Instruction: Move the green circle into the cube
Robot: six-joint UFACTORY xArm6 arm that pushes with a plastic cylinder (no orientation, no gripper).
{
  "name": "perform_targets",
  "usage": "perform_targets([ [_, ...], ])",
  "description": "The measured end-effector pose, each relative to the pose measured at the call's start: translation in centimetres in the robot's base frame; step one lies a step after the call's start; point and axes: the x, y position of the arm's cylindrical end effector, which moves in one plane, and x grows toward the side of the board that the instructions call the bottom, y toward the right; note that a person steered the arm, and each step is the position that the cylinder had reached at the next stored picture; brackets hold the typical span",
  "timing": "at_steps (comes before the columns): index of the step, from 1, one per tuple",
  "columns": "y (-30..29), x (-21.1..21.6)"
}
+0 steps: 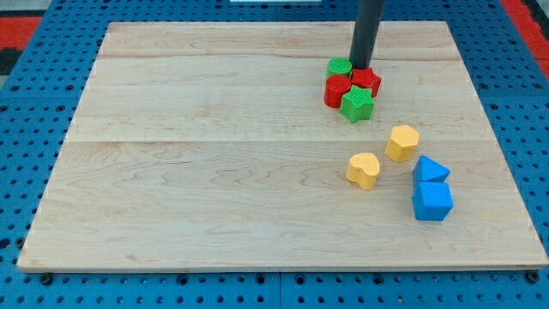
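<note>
The green circle (340,67) sits at the view's upper right in a tight cluster with a red circle (336,90), a red star (366,81) and a green star (357,104). My tip (362,66) is just right of the green circle, at the cluster's top edge, touching or nearly touching it and the red star. The blue cube (431,201) lies far lower right, with a blue triangle (431,169) against its top side.
A yellow hexagon (401,142) and a yellow heart (364,169) lie between the cluster and the blue cube. The wooden board (214,172) ends at its right edge close to the blue blocks.
</note>
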Motion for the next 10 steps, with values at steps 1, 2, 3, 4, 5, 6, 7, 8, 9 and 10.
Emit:
perform_targets([
  [1,-3.2,0.0],
  [2,-5.5,0.5],
  [3,-7.5,0.8],
  [4,-9.8,1.1],
  [5,-12.2,1.6],
  [6,-12.3,4.0],
  [7,-11.9,6.7],
  [8,-11.9,10.7],
  [9,-11.8,14.3],
  [10,-11.7,17.0],
])
